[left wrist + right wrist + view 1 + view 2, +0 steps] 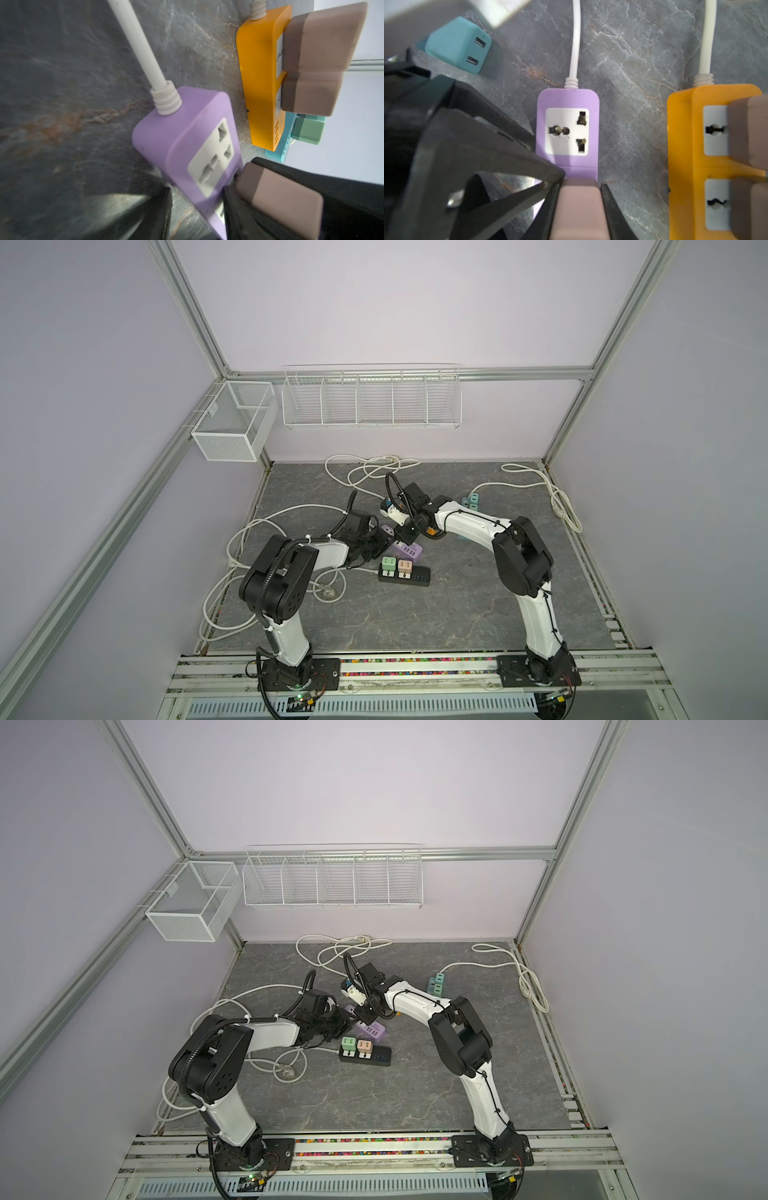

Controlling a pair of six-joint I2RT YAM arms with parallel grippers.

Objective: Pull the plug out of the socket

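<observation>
A purple power strip (406, 548) (370, 1029) lies mid-table, with one bare white socket (566, 131) showing. A pinkish-brown plug (579, 207) (278, 203) stands at the second socket, close against the strip's face; its prongs are hidden. My right gripper (580, 185) (405, 537) comes down from above and is shut on that plug, one finger on each side. My left gripper (198, 188) (380, 545) reaches in from the left, low and rolled on its side. It is closed around the purple strip's (176, 135) edge right beside the plug.
An orange strip (685, 145) with two brown plugs (324, 37) lies close beside the purple one. A black strip (415, 577) with green and peach plugs lies nearer the front. A teal strip (471, 502), a loose teal adapter (458, 43) and white cables (365, 468) lie behind.
</observation>
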